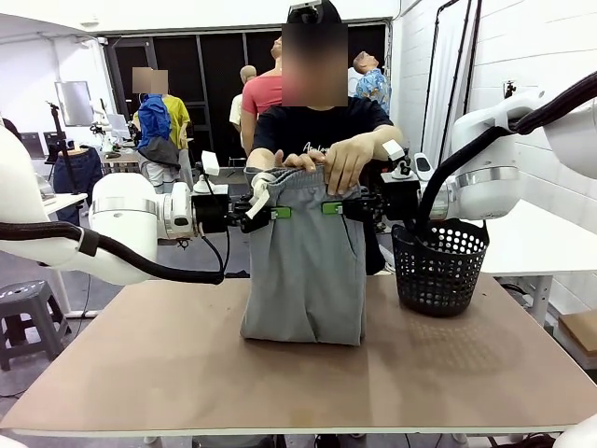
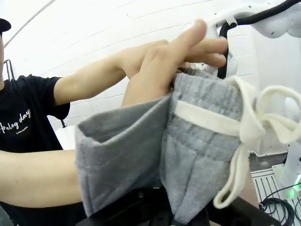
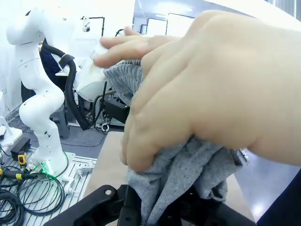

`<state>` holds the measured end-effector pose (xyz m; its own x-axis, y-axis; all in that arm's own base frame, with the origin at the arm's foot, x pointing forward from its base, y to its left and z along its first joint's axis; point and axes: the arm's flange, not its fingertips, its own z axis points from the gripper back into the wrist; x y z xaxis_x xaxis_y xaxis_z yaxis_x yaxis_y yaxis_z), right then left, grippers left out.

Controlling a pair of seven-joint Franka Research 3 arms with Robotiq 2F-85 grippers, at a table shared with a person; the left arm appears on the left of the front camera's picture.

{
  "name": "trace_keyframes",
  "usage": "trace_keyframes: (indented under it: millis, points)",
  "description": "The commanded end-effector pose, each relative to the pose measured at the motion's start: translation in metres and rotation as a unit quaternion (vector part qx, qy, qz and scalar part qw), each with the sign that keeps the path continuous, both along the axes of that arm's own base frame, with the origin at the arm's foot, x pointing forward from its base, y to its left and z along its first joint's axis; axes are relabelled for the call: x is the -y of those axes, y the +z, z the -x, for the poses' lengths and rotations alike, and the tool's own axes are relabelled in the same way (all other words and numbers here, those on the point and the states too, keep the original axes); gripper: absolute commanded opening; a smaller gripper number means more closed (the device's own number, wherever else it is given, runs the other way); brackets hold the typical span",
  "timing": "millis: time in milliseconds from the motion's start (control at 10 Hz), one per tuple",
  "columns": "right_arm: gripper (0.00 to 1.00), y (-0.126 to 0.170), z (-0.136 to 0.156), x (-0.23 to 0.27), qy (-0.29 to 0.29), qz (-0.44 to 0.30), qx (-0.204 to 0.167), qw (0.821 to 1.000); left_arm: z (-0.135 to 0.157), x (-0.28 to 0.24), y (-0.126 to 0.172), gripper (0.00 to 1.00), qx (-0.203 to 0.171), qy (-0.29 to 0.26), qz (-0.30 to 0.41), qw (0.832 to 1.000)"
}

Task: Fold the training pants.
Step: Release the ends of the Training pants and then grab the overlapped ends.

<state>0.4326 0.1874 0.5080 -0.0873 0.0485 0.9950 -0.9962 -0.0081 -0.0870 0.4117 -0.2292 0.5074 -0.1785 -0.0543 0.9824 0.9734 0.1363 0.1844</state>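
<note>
**Pants held up between both grippers, person's hands on the waistband**

I see the training pants [image 1: 303,271] hanging upright over mid-table, their lower end flat and smooth. My left gripper [image 1: 277,212] is clamped on the waistband's left side and my right gripper [image 1: 328,207] on its right side — both closed on the grey cloth. The person at the far side rests both hands on top of the waistband; one hand [image 1: 347,161] covers the cloth just above my right gripper, close in front of that wrist camera. The white drawstring [image 2: 244,136] dangles by the left gripper. A black perforated basket [image 1: 438,266] stands near the pants' right side — under my right arm.
</note>
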Motion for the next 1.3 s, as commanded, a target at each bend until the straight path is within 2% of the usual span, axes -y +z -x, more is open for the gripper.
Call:
trace_keyframes:
  millis: [0, 1200]
  points:
    - [0.0, -0.001, 0.0021, 0.0002, 0.002, -0.009, -0.005, 1.0, 0.0001, -0.0004, 0.0025, 0.0, -0.003, 0.002, 0.003, 1.0]
    - [0.0, -0.001, 0.0021, 0.0002, 0.002, -0.009, -0.005, 1.0, 0.0001, -0.0004, 0.0025, 0.0, -0.003, 0.002, 0.003, 1.0]
